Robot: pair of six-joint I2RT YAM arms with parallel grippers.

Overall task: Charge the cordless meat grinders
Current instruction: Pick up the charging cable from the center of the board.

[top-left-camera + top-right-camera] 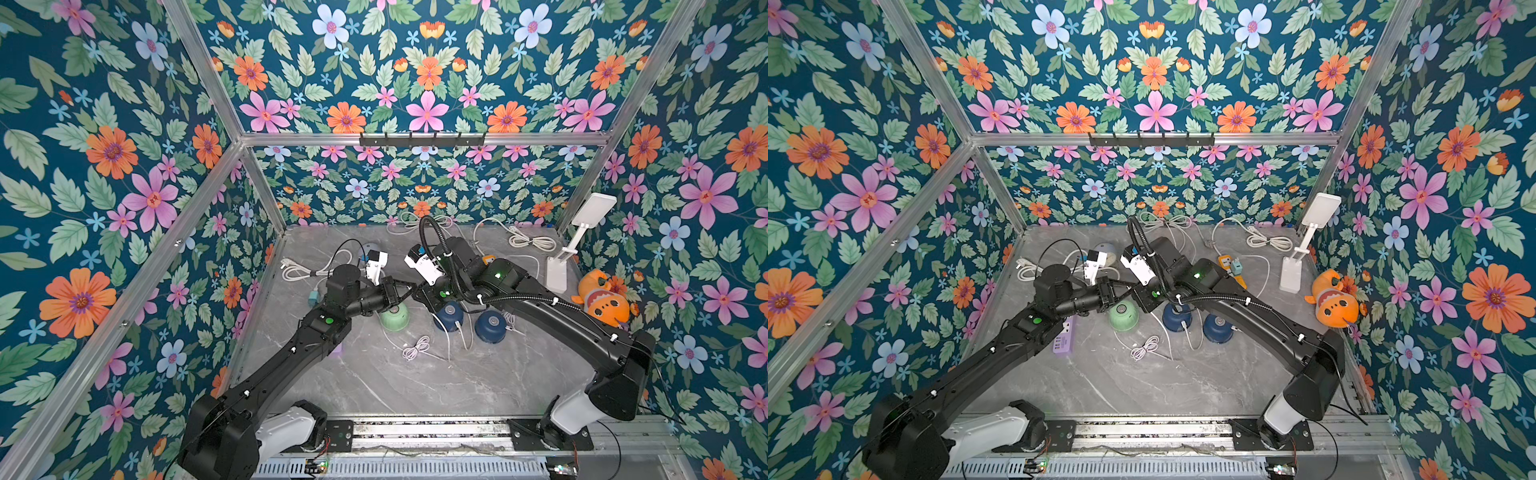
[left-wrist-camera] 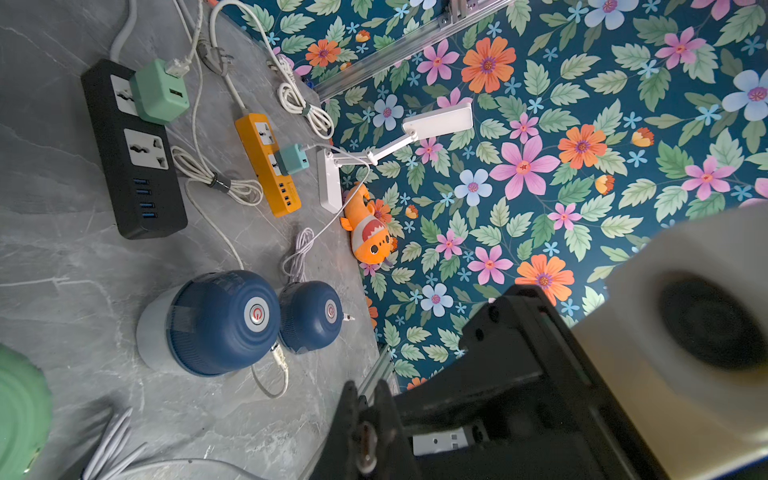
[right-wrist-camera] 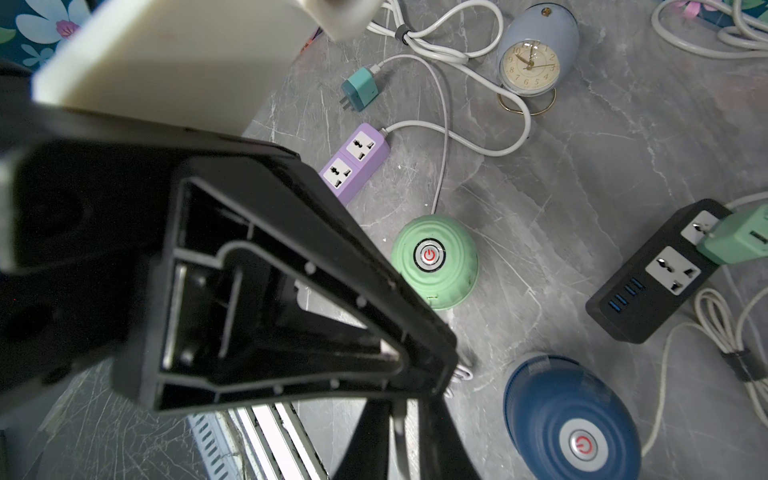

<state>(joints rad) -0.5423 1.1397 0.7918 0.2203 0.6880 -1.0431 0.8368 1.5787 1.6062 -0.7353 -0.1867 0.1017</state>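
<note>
My grey table carries my green grinder, a blue grinder just beside it and a second blue grinder. Around them lie a purple power strip, a black power strip, an orange power strip, a clock, a lamp, a plush fish and a coiled cable.

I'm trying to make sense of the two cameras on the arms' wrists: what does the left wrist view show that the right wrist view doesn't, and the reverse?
Only the left wrist view: an orange power strip, a white desk lamp and an orange plush toy.
Only the right wrist view: a pale blue alarm clock and a purple power strip.
Both: the black power strip, the mint green grinder (just its edge in the left wrist view) and a navy grinder.
</note>
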